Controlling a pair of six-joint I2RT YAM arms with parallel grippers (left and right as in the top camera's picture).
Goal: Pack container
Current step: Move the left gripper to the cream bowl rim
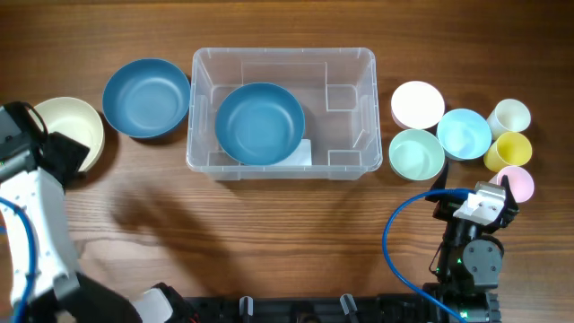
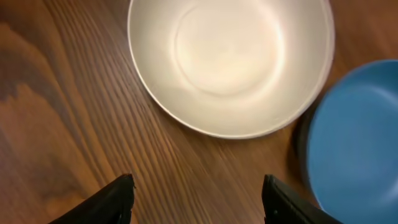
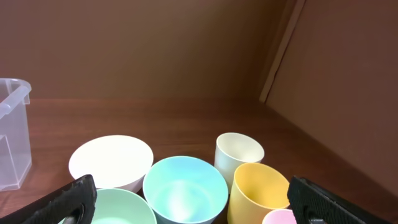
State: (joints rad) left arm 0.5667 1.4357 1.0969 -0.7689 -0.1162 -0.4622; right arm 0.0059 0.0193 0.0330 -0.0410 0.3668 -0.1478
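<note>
The clear container (image 1: 359, 65) stands at the table's middle back, with a blue bowl (image 1: 259, 123) inside it; its corner shows in the right wrist view (image 3: 12, 134). My left gripper (image 2: 198, 190) is open and empty, just in front of a cream bowl (image 2: 230, 62) at the far left (image 1: 70, 126). A second blue bowl (image 1: 146, 97) sits beside the cream one and left of the container (image 2: 360, 130). My right gripper (image 3: 193, 199) is open and empty, near the front right (image 1: 489, 202), facing a cluster of bowls and cups.
Right of the container stand a white bowl (image 1: 417, 104), a mint bowl (image 1: 416, 153), a light blue bowl (image 1: 464, 133), a cream cup (image 1: 509, 117), a yellow cup (image 1: 508, 151) and a pink cup (image 1: 518, 182). A blue cable (image 1: 395, 233) loops by the right arm.
</note>
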